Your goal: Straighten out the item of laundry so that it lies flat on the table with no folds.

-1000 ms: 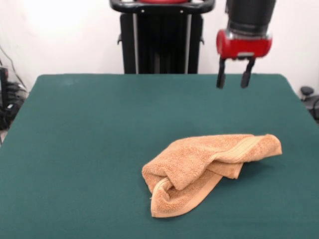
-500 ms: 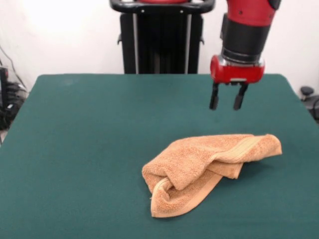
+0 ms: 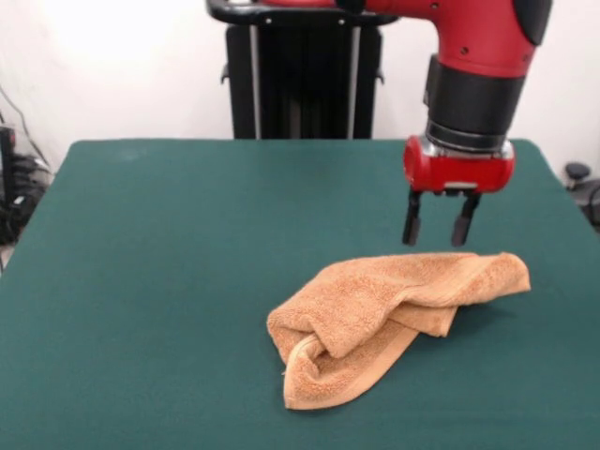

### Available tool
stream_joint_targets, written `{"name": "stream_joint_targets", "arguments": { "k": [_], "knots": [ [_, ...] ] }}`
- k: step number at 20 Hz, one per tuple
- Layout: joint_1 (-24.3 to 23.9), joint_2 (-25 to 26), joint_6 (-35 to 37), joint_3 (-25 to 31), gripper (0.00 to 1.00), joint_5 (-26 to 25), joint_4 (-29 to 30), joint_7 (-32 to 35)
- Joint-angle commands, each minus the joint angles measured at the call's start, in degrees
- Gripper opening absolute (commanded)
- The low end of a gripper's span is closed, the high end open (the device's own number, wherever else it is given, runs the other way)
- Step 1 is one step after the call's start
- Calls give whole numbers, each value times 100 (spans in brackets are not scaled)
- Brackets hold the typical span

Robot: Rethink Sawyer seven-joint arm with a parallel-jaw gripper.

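The orange-tan towel point(image 3: 384, 314) lies crumpled and folded over itself on the dark green table point(image 3: 169, 281), right of centre and toward the front. A woven border band shows along its upper right fold and a hemmed corner points to the front left. My gripper point(image 3: 437, 239) is open and empty. It hangs straight down just above the towel's upper right part, with its fingertips point(image 3: 411, 234) close to the cloth.
The robot's black pedestal point(image 3: 302, 75) stands behind the table's far edge. A dark object point(image 3: 577, 173) sits off the table at the right edge, and cables point(image 3: 14, 202) hang at the left.
The gripper has come down toward the towel and now hangs just above the towel's upper right fold. The towel has not moved.
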Motion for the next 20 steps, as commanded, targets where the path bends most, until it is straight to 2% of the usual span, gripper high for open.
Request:
{"name": "stream_joint_targets", "arguments": {
  "k": [1,10,20],
  "knots": [
    [182,377,786,73,100,419,-845,1357],
    [254,647,874,3,100,590,-1239,1467],
    [266,1092,247,55,100,727,-1315,1400]
  ]
}}
